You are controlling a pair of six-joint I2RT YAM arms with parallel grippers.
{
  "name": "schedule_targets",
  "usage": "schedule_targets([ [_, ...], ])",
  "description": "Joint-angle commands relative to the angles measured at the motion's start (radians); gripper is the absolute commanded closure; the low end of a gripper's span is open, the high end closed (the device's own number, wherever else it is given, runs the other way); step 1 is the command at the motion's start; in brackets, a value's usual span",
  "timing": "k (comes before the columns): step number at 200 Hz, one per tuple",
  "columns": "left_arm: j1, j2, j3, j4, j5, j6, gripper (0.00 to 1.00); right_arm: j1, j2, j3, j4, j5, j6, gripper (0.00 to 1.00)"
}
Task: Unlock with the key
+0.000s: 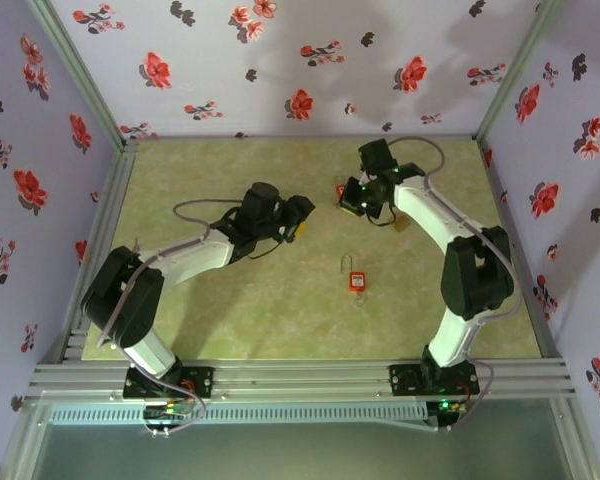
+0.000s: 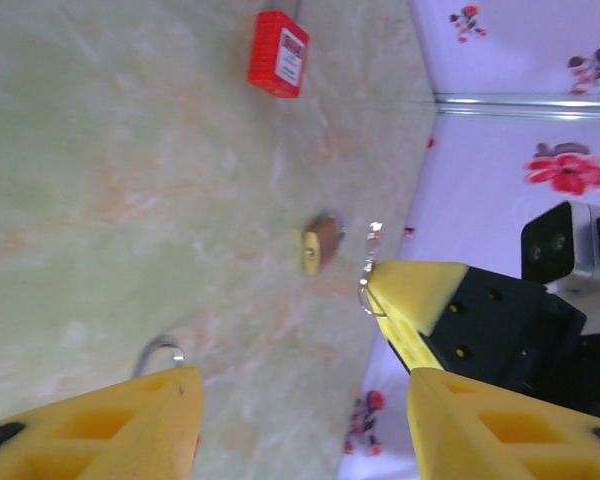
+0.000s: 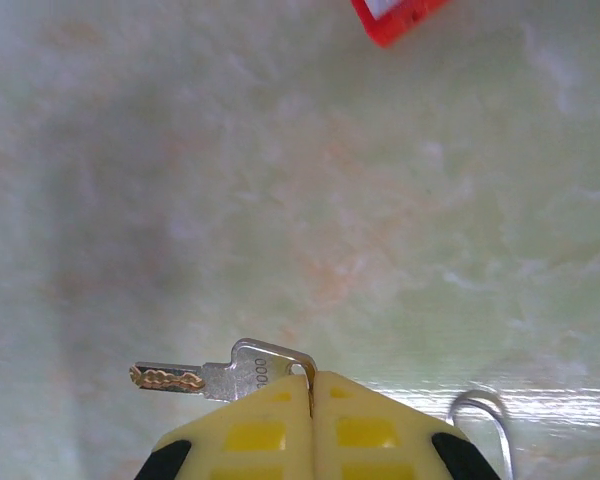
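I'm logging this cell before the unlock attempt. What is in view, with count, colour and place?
red padlocks: two, red with silver shackles, flat on the table between the arms.
brass padlock: one, brass, on the table near the right pincer.
key: one, silver, blade sticking out sideways from the right pincer.
wire loop: one, silver, beside a left pincer finger; what it belongs to is unclear.
table: one, pale green marbled.
walls: lilac with red flowers, on three sides.
left pincer: one, yellow fingers, open above the table.
right pincer: one, yellow, shut on the key.
arms: two, white and black, bases at the near edge.
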Motion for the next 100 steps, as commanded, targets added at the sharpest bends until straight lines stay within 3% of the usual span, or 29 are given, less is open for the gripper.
schedule_targets([
  [1, -0.023, 0.045, 0.007, 0.206, -0.063, -0.141, 0.43, -0.014, -0.044, -0.044, 0.131, -0.101, 0.172, 1.0],
  [63, -0.034, 0.159, 0.115, 0.311, -0.118, -0.153, 0.42, -0.016, -0.099, -0.123, 0.27, -0.177, 0.348, 1.0],
  [100, -0.041, 0.211, 0.14, 0.332, -0.113, -0.166, 0.51, -0.017, -0.145, -0.195, 0.348, -0.181, 0.427, 1.0],
])
